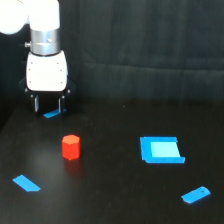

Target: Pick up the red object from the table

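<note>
The red object (71, 147) is a small red-orange faceted block standing upright on the black table (115, 190), left of centre. My gripper (48, 106) hangs from the white arm at the upper left, behind and to the left of the block and apart from it. Its two dark fingers (36, 104) stand apart, so it looks open and holds nothing. A small flat blue piece (51, 114) lies just under the fingertips.
A larger blue square piece (161, 150) lies on the exterior view's right. A blue strip (26, 183) lies at the front left and a blue rectangular piece (195, 194) at the front right. A dark curtain hangs behind the table.
</note>
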